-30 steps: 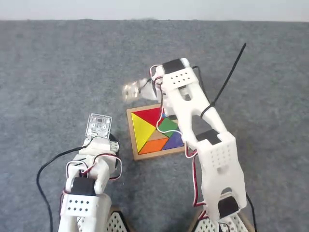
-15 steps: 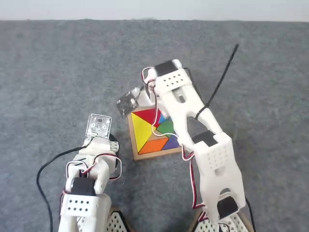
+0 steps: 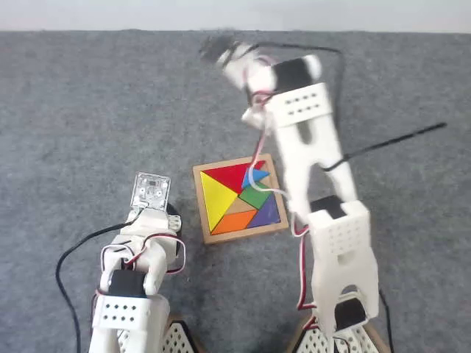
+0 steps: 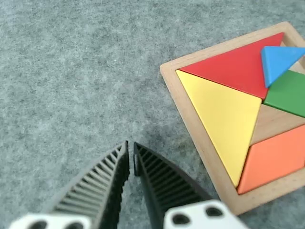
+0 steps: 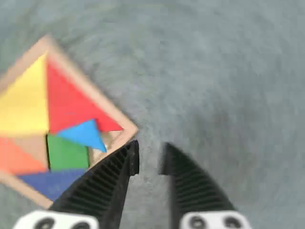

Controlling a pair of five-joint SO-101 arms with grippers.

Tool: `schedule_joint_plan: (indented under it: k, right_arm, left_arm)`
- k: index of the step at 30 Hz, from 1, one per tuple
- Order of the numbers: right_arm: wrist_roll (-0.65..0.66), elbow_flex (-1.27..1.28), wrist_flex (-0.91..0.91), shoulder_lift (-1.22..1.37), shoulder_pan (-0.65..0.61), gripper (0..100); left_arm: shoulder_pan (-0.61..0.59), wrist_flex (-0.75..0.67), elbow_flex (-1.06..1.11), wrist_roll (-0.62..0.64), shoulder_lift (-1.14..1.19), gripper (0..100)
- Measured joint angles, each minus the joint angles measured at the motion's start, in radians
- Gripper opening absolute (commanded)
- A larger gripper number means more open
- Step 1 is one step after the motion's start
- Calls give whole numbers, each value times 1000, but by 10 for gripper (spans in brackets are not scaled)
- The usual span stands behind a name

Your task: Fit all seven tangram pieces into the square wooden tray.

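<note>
- Tips of the left claw nearly meet and grip nothing, low over the grey tabletop just beside the square wooden tray.
- Tray lies flat between the two arms, with the yellow triangle, red triangle, green square, orange piece and purple piece seated inside.
- Blue triangle sits crooked, overlapping the red triangle's edge.
- Right claw hovers past the tray's far corner, slightly parted and empty.

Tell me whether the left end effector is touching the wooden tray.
Apart. The left wrist view shows a strip of grey carpet between the left end effector and the rim of the wooden tray.
</note>
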Motion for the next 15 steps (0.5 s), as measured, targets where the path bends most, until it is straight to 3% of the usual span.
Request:
schedule_joint_plan:
  k: [3,10,15]
  right_arm:
    - [-190,46,2,-44,80,9]
    - [-275,474,-34,-233,92,8]
    - [-334,945,-341,-508,32,8]
  left_arm:
    - [0,0,0,0,0,15]
    - [0,0,0,0,0,15]
    - [0,0,0,0,0,15]
